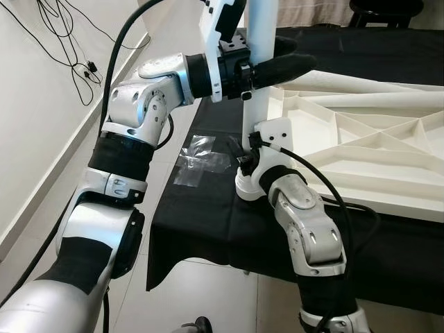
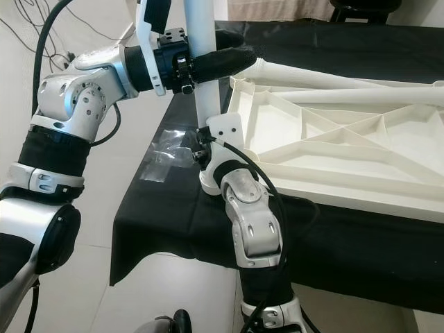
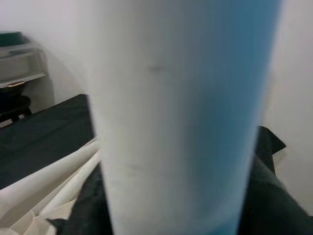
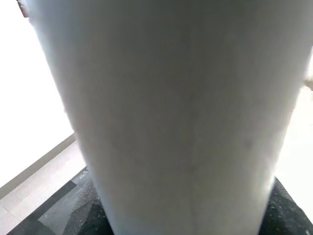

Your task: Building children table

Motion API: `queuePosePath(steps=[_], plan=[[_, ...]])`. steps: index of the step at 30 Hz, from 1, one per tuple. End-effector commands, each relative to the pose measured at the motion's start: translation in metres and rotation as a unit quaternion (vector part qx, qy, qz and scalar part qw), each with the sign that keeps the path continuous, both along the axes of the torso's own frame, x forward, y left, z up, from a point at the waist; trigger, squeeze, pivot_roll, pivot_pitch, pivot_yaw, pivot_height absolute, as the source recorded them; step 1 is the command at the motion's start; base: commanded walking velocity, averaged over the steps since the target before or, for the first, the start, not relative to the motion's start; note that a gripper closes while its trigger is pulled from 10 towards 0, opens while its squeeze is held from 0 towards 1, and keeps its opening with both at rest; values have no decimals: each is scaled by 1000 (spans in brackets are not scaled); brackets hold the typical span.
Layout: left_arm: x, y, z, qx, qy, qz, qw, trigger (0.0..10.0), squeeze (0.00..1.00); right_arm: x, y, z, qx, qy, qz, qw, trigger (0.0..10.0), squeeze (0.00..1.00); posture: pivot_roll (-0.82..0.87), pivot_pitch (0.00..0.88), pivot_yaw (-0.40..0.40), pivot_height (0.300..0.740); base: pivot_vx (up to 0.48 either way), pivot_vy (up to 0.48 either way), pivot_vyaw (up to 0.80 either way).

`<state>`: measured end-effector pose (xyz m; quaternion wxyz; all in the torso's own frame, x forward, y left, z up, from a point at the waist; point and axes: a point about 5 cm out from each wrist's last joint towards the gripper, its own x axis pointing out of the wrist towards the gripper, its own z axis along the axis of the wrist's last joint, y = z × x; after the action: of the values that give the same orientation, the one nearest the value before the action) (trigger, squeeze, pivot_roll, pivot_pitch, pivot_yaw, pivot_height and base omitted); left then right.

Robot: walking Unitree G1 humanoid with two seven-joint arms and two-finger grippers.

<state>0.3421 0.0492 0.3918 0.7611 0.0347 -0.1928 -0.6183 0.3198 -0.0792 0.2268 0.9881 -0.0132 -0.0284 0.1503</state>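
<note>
— Tabletop (image 1: 374,149) first: the white ribbed panel lies underside up on the black cloth (image 1: 208,222), filling the head view from about two to four o'clock.

— And the leg?

— White table leg (image 1: 258,83) stands upright at the panel's near corner, roughly twelve o'clock from the right arm. Two more legs (image 1: 368,87) lie flat along the panel's far edge.

— Who has hold of it?

— Both — the left gripper (image 1: 277,69) is pinched around the leg high up, and the right gripper (image 1: 251,149) is at its base, though I cannot tell how those fingers stand.

— So which step?

— Seating this leg in its corner socket, I'd judge. Next calls for keeping it plumb while pressing or twisting it home. A clear plastic bag (image 1: 198,161) lies at nine o'clock of the base.
</note>
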Motion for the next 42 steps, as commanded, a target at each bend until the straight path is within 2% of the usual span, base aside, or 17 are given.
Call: queuePosePath(steps=[1,3,4,5,6,9,10,15,20,21,27,28,29,30,31,41,42], plan=[[-8,-9,0,18,-15,-34,999,0,0,-4,1,-41,20,128,-16,991,0,0,46,228,95,740,0,0,0],[-8,-10,-1,21,-15,-38,999,0,0,-8,2,-41,23,130,-19,991,824,0,46,228,96,740,0,0,0],[-9,-11,-1,22,-16,-41,999,0,0,-10,3,-41,24,131,-18,991,3569,0,45,226,98,740,0,0,0],[-9,-11,-1,22,-16,-41,999,0,0,-10,3,-41,24,131,-18,991,3569,0,45,226,98,740,0,0,0],[-10,-11,-1,24,-17,-45,999,0,0,-8,4,-35,21,114,1,993,10000,0,44,224,102,740,0,0,0],[-11,-12,-1,25,-18,-50,998,0,0,0,5,-25,19,83,43,995,10000,0,45,222,103,740,0,0,0],[-11,-13,-1,25,-18,-52,998,0,0,8,4,-14,11,59,97,993,10000,1000,44,220,103,740,0,0,0],[-12,-14,-1,26,-19,-56,998,0,0,29,-11,11,-37,12,202,979,10000,1000,43,218,104,740,0,0,0],[-12,-14,-2,26,-18,-57,998,0,0,35,-16,16,-58,9,226,972,10000,1000,46,218,104,740,0,0,0],[-13,-15,-2,26,-18,-59,998,0,0,43,-22,23,-83,3,248,965,10000,0,52,218,104,740,0,0,0],[-15,-16,-3,27,-18,-65,997,0,0,52,-26,34,-116,5,341,933,10000,0,59,218,101,740,0,0,0],[-15,-16,-3,27,-18,-67,997,0,0,54,-24,34,-105,11,358,928,6980,0,61,223,102,740,0,0,0],[-15,-16,-3,27,-18,-67,997,0,0,54,-24,34,-105,11,358,928,6980,0,61,223,102,740,0,0,0],[-16,-17,-3,28,-18,-68,997,0,0,58,-24,33,-98,15,370,924,2745,0,63,222,102,740,0,0,0],[-16,-17,-3,28,-19,-69,997,0,0,59,-22,31,-98,17,390,915,0,0,64,226,101,740,0,0,0],[-18,-16,-3,29,-18,-72,997,0,0,62,-22,31,-96,11,428,898,0,0,57,229,102,740,0,0,0],[-16,-16,-3,21,-4,-65,998,3098,969,63,-23,31,-95,7,425,900,0,0,56,229,103,740,0,0,0]])
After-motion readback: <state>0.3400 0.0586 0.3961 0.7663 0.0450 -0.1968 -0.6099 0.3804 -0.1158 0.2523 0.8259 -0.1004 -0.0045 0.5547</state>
